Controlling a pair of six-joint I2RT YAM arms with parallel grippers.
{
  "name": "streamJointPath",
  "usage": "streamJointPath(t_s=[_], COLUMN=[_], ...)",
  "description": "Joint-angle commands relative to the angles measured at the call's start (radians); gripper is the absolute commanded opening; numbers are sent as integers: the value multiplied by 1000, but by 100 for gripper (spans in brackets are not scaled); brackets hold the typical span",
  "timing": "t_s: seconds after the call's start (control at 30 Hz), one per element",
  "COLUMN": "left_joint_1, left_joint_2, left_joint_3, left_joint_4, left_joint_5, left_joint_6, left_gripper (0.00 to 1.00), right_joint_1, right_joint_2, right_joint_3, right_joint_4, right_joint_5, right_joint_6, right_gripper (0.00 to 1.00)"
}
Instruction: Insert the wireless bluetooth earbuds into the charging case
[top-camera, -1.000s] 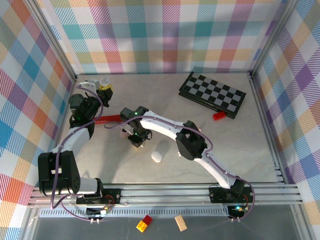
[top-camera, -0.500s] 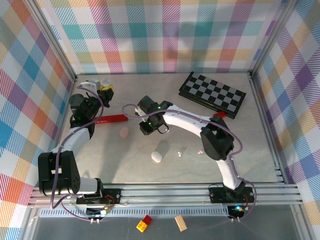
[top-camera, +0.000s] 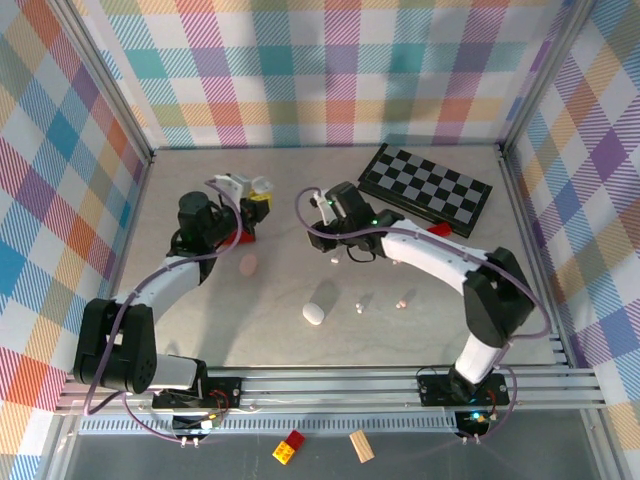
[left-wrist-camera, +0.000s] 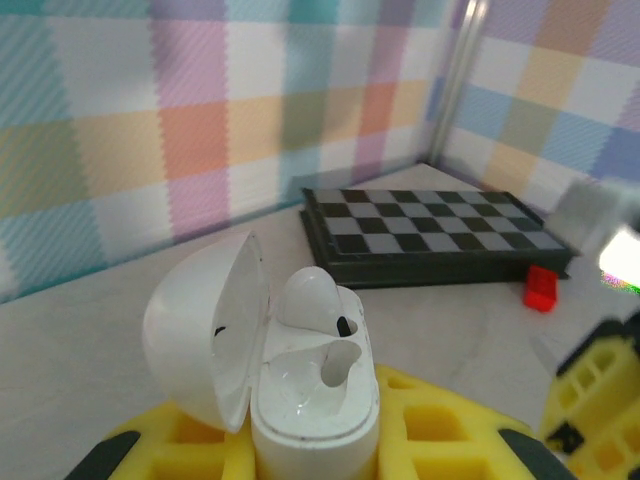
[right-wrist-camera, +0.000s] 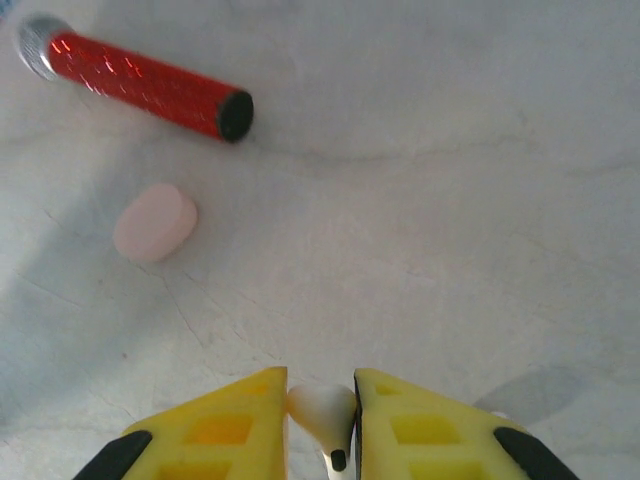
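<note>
My left gripper (top-camera: 258, 196) (left-wrist-camera: 310, 455) is shut on a white charging case (left-wrist-camera: 312, 415) (top-camera: 262, 186), held upright off the table with its lid (left-wrist-camera: 200, 330) swung open to the left. One white earbud (left-wrist-camera: 312, 298) sits in the far slot and the near slot (left-wrist-camera: 342, 362) is empty. A little to the right, my right gripper (top-camera: 340, 252) (right-wrist-camera: 321, 402) is shut on another white earbud (right-wrist-camera: 322, 408), stem down, above bare table. Two tiny earbuds (top-camera: 358, 308) (top-camera: 402, 303) lie loose on the table in front.
A closed pale pink case (top-camera: 247, 264) (right-wrist-camera: 155, 222) and a closed white case (top-camera: 314, 314) lie on the table. A red cylinder (right-wrist-camera: 140, 75) lies under my left arm. A checkerboard (top-camera: 425, 188) (left-wrist-camera: 430, 235) and a red block (top-camera: 437, 231) (left-wrist-camera: 540, 288) sit at the back right.
My left arm swung from the back left corner toward the middle with the open case. My right gripper rose and moved right and back from the pink case, an earbud in it.
</note>
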Motion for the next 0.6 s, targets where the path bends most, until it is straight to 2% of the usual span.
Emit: streamJointPath(t_s=[0.0,0.13,0.3,0.57], left_joint_1=[-35,-74,-127,-214], left_joint_2=[16,37,46,25], left_joint_3=[-8,-27,-46,-47], left_joint_4=[-4,69,123,59], left_joint_5=[50,116,129,123], left_joint_6=[63,70,79,147], left_gripper=[0,0,0,0], right_joint_1=[-12,-23,-26,-29], right_joint_2=[-103,-193,-258,-267], right_joint_3=[-53,-117,-159,-155], right_joint_4=[138,223,301,364], right_joint_5=[5,-24,-66,-128], right_joint_6=[-10,-1,11,17], right_gripper=[20,18,18,18])
